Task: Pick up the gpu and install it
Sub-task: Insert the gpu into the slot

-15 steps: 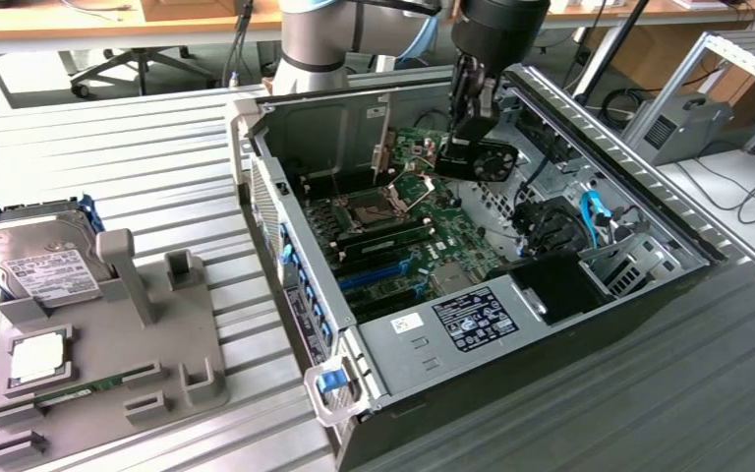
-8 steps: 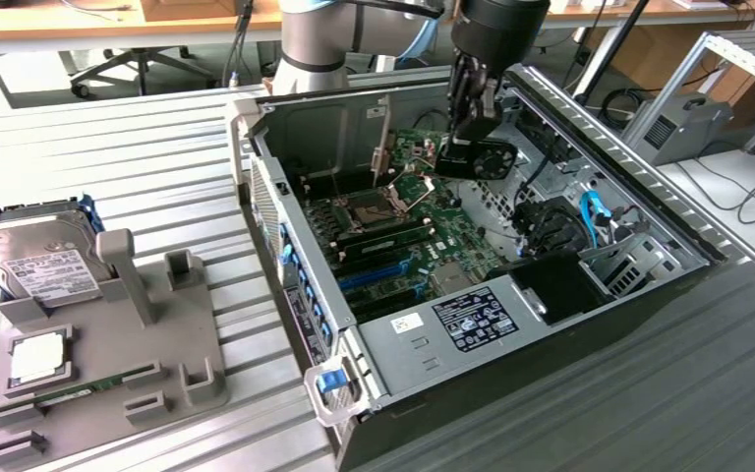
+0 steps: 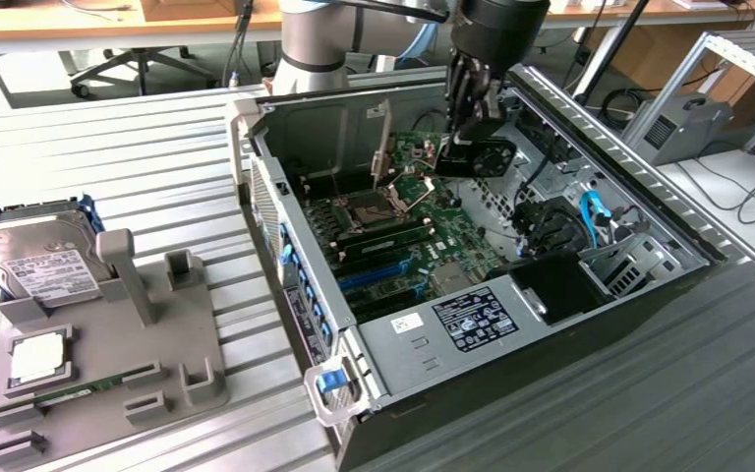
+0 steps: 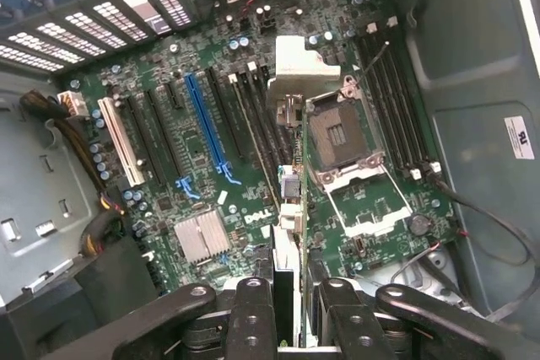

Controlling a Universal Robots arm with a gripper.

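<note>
While it hung over the open pc case [image 3: 351, 324], the hand [image 3: 472, 133] was clamped on the gpu [image 3: 476, 157], edge-on above the motherboard [image 4: 211, 149].

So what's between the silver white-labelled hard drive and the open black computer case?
In the exterior view, a grey holder's upright post, then bare slatted tabletop.

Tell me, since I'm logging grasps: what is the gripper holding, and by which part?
The gripper holds the gpu, a thin green circuit card with a black round fan cooler, by its upper edge, above the open computer case.
</note>
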